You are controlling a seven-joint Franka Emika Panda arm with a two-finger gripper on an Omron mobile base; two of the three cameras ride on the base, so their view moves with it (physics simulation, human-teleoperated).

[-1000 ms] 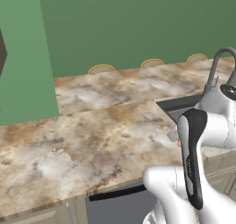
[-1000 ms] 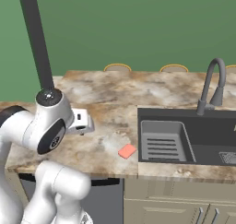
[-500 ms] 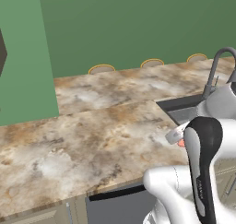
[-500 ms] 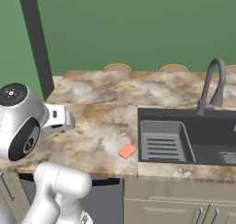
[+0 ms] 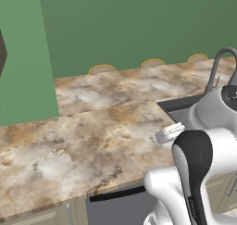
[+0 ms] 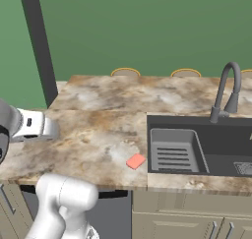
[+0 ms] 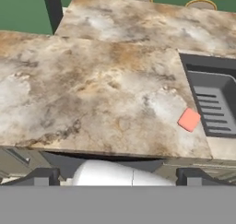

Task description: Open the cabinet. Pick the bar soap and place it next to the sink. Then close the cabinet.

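where counter point(image 6: 93, 134) spreads, bar soap point(image 6: 135, 161) beside sink point(image 6: 206, 144)

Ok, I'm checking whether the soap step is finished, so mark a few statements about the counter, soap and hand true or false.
1. The bar soap lies on the counter just left of the sink. True.
2. The hand is closed around the soap. False: its fingers stand wide apart with nothing between them, and the soap lies apart on the stone.
3. The soap sits inside the sink basin. False: it rests on the countertop beside the basin's edge.
4. The faucet stands at the back of the sink. True.
5. The soap is blue. False: it is orange-pink.
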